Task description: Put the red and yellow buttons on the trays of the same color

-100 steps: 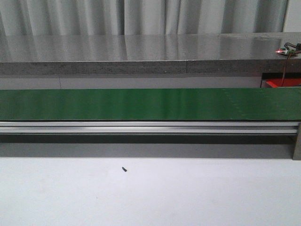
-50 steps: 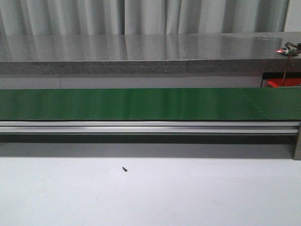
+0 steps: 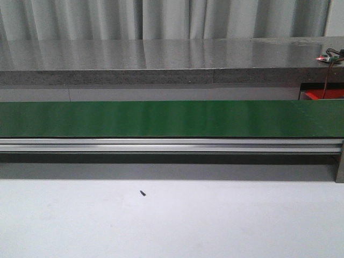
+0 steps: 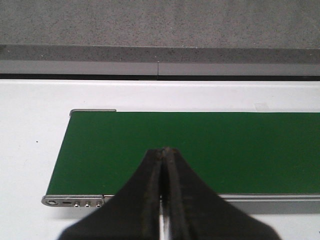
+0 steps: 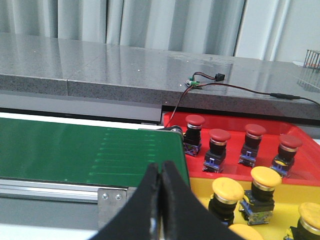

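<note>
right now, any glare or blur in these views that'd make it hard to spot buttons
Front view: soft vertical sheen on the green conveyor belt, curtain reflections on the granite counter. Right wrist view: sharp; red buttons and yellow buttons plain. Left wrist view: shut gripper near and dark.

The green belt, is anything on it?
Empty: the green belt shows bare in every view; red buttons already sit on the red tray.

Only the belt (image 3: 172, 119) differs. The faint pale marks at its right end before are farther right now.

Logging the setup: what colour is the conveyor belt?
Dark green conveyor belt, clearest in the front view.
</note>
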Controlling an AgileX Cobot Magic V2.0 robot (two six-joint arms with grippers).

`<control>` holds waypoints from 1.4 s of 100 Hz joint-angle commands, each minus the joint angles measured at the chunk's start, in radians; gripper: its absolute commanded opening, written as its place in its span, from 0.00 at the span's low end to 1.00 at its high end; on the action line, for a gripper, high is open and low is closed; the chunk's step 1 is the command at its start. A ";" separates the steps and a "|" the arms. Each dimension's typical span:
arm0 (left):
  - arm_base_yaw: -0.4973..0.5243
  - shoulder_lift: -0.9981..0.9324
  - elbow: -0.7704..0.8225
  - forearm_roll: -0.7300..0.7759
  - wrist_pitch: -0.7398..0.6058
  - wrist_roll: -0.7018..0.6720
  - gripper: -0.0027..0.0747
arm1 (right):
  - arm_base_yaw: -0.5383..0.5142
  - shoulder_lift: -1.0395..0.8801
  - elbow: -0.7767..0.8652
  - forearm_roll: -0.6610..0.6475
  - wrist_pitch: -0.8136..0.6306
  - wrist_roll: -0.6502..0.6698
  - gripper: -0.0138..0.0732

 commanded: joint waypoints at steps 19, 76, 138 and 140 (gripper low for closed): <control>-0.008 -0.062 -0.015 -0.019 -0.084 0.017 0.01 | 0.003 -0.018 -0.018 -0.005 -0.076 -0.008 0.08; -0.008 -0.367 0.188 -0.035 -0.097 0.017 0.01 | 0.003 -0.018 -0.018 -0.005 -0.076 -0.008 0.08; -0.008 -0.700 0.410 -0.037 -0.121 0.017 0.01 | 0.003 -0.018 -0.018 -0.005 -0.076 -0.008 0.08; -0.008 -0.703 0.419 -0.030 -0.131 0.017 0.01 | 0.003 -0.018 -0.018 -0.005 -0.076 -0.008 0.08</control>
